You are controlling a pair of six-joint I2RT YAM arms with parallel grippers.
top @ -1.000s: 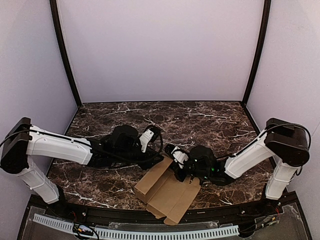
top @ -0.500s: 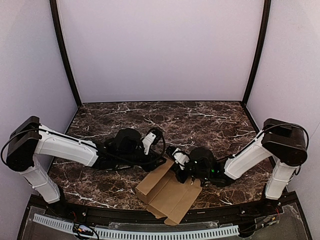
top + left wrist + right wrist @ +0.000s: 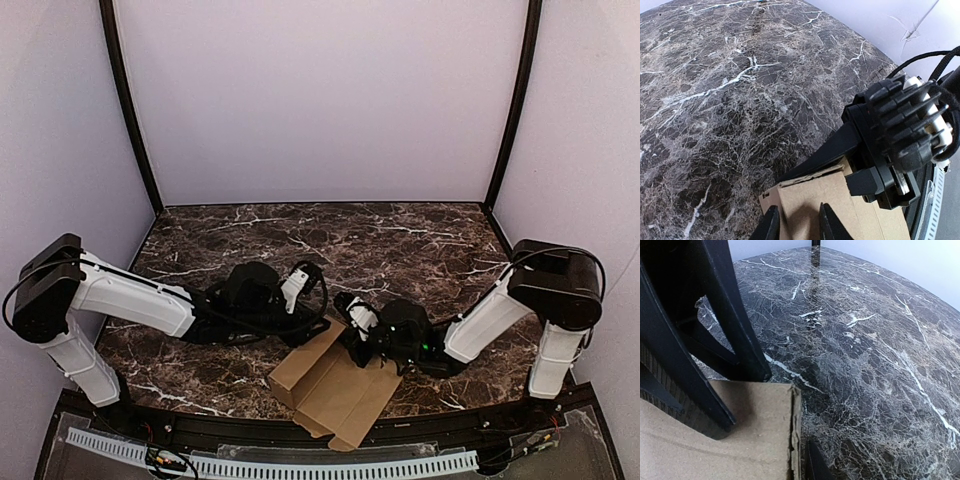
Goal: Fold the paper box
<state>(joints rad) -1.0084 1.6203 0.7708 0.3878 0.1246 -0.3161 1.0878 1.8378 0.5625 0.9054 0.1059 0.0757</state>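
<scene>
Marble table (image 3: 420,240): left gripper (image 3: 797,226) fingertips sit either side of the paper box (image 3: 335,385) far flap; clamped or loose, cannot tell. Box part-folded, centre, near edge. At flap's right edge, right gripper (image 3: 354,338) straddles it; grip not discernible.

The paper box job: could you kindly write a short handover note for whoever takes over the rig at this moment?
Left gripper: fingers parted, over the far edge of the plain brown cardboard paper box.
Right gripper: at that same edge; open or shut unclear.
Box: near edge of the dark marble table, centre.
Done: panels creased, partly raised.
Left: fold remaining panels up and close it.
</scene>
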